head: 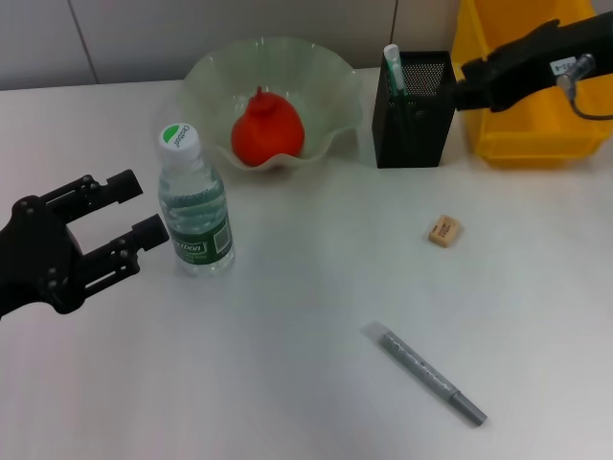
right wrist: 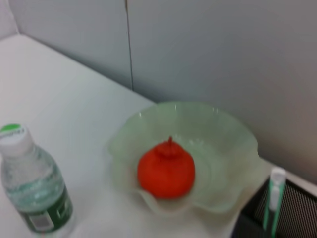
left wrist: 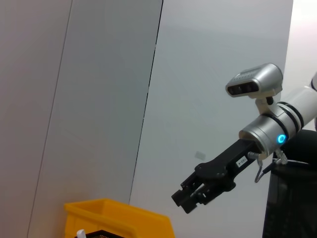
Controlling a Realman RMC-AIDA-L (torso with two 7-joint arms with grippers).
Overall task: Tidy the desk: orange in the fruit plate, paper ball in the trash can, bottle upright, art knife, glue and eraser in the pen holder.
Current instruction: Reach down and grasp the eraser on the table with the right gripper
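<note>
The orange (head: 268, 129) (right wrist: 166, 170) lies in the pale green fruit plate (head: 335, 81) (right wrist: 233, 148). In front of the plate the bottle (head: 194, 206) (right wrist: 34, 186) stands upright, and my left gripper (head: 142, 211) is open just left of it, not touching. A white-and-green glue stick (head: 392, 65) (right wrist: 274, 196) stands in the black mesh pen holder (head: 414, 120). My right gripper (head: 460, 91) (left wrist: 185, 201) hovers at the holder's right rim. The tan eraser (head: 444, 231) and the grey art knife (head: 426, 374) lie on the table. The paper ball is out of view.
The yellow trash can (head: 532, 115) (left wrist: 119, 218) stands at the back right behind my right arm. A grey panelled wall runs along the back of the white table (head: 306, 287).
</note>
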